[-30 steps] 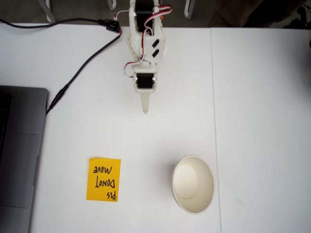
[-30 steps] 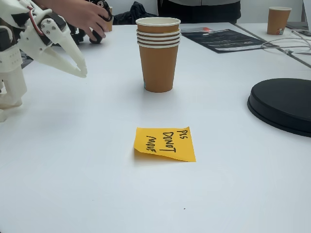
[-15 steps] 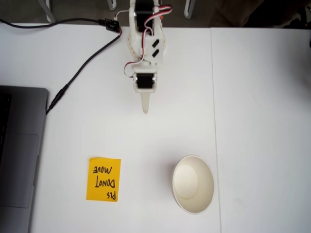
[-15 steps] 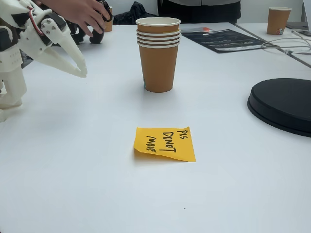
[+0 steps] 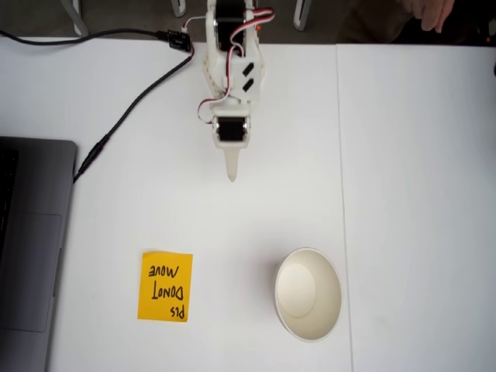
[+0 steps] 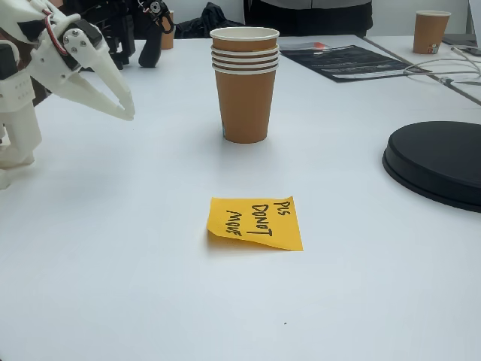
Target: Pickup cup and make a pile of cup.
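White gripper (image 6: pixel 126 111) hanging above the table (image 6: pixel 113 286), fingers meeting at their tips, empty, well apart from the standing stack of cups (image 6: pixel 244 83).

Bare bench (image 5: pixel 256 217) lies between the fingers (image 5: pixel 231 172) and the stack of cups (image 5: pixel 308 294), nothing in the path. The orange note (image 5: pixel 166 286) lies flat, well apart from the stack; the laptop (image 5: pixel 31 248) blocks the left edge in the overhead view.
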